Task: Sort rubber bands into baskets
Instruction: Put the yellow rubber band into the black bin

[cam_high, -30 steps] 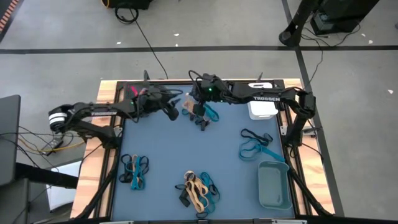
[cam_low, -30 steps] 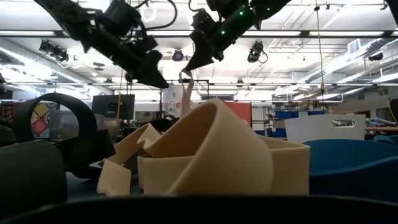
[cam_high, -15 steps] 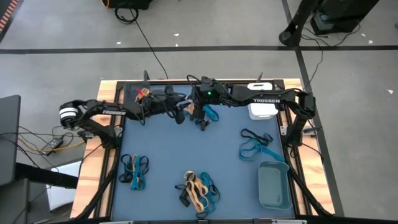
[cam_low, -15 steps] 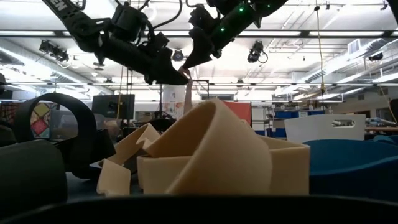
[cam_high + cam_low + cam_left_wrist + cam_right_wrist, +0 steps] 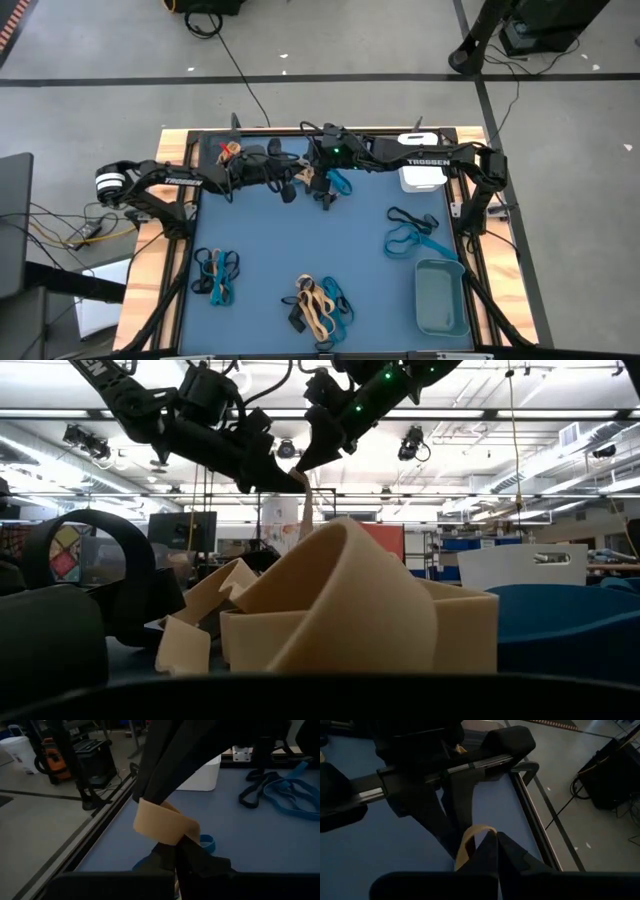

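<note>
Both arms meet above the far middle of the blue counter. The left end effector and the right end effector are each clamped on the same tan rubber band (a wide, flat loop), which hangs between their tips, clear of the counter. Just right of the right end effector's wrist sits the white basket; the grey-teal basket lies well nearer, toward the right corner. Other rubber bands lie in clumps nearer the front edge.
</note>
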